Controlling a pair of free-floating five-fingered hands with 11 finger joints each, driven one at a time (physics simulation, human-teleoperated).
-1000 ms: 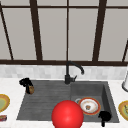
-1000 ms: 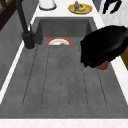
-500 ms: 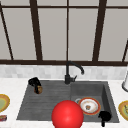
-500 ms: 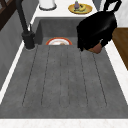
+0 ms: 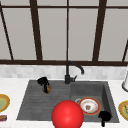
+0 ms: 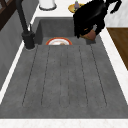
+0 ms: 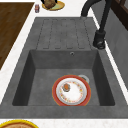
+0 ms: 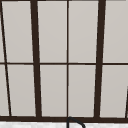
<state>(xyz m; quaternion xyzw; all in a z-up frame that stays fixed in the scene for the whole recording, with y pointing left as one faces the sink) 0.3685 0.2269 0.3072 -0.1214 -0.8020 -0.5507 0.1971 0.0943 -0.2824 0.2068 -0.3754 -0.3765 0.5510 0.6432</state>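
My left hand (image 5: 43, 81) hovers over the grey drainboard (image 5: 32, 105) left of the black faucet (image 5: 68, 75), its fingers curled round a small brown object (image 5: 46, 89). In the left side view this hand (image 6: 88, 17) is large and dark, with the brown object (image 6: 90, 36) under it, near the edge of the basin. My right hand (image 5: 104, 116) hangs at the sink's front right corner with relaxed fingers and holds nothing. In the basin lies a red-rimmed white plate (image 5: 88, 105) (image 7: 71, 91) with a small brown bit on it. A red ball (image 5: 67, 115) sits low in the front view.
A yellow plate (image 5: 2, 102) and a small red can (image 5: 3, 117) lie on the left counter. Another yellow plate (image 5: 123, 108) and a white container (image 5: 125, 82) stand on the right. A dark-framed window (image 8: 67, 62) runs behind the faucet.
My left hand has carried the brown object to the right, from the drainboard's left end toward the faucet and basin. The right hand has stayed in place.
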